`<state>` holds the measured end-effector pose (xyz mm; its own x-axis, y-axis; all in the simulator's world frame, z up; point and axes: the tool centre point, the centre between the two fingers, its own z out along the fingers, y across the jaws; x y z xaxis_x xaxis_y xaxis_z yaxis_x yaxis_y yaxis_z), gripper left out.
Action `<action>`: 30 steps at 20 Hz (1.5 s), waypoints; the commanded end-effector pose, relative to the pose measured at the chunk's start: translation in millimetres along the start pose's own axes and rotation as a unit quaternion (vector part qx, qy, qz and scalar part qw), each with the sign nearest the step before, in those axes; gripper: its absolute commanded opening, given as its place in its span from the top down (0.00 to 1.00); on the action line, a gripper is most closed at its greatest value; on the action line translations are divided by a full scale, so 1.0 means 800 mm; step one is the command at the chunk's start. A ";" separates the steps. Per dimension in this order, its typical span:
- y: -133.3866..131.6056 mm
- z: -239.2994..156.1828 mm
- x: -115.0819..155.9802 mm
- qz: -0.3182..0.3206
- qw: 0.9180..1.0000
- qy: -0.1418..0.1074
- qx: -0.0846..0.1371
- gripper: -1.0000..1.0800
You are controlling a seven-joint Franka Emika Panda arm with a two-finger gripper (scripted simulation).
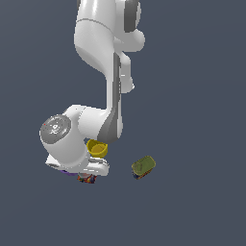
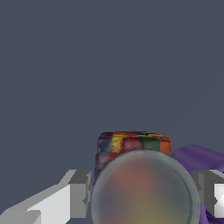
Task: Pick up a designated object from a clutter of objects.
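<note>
The multicoloured can has a grey-silver round top and a red, blue and yellow label. It sits between my two fingers in the wrist view. My gripper is shut on it, with one grey finger touching each side. In the exterior view the can is a small patch under the hand, and my gripper is low over the floor. Whether the can is off the floor cannot be told.
A purple cup lies right beside the can, against one finger; it shows as a sliver in the exterior view. A yellow cup stands just behind the hand. A green-topped can lies to the exterior view's right.
</note>
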<state>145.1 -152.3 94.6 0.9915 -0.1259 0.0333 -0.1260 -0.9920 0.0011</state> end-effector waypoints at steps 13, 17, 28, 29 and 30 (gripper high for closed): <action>-0.095 -0.152 -0.016 0.001 1.000 -0.005 0.000 1.00; -0.126 -0.201 -0.021 0.001 1.000 -0.008 -0.001 1.00; -0.204 -0.324 -0.029 0.002 1.000 -0.014 0.000 1.00; -0.209 -0.332 -0.029 0.002 1.000 -0.014 0.000 1.00; -0.214 -0.339 -0.029 0.002 1.000 -0.015 0.000 1.00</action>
<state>134.6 15.7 353.0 0.9917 -0.1287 0.0029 -0.1287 -0.9917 0.0015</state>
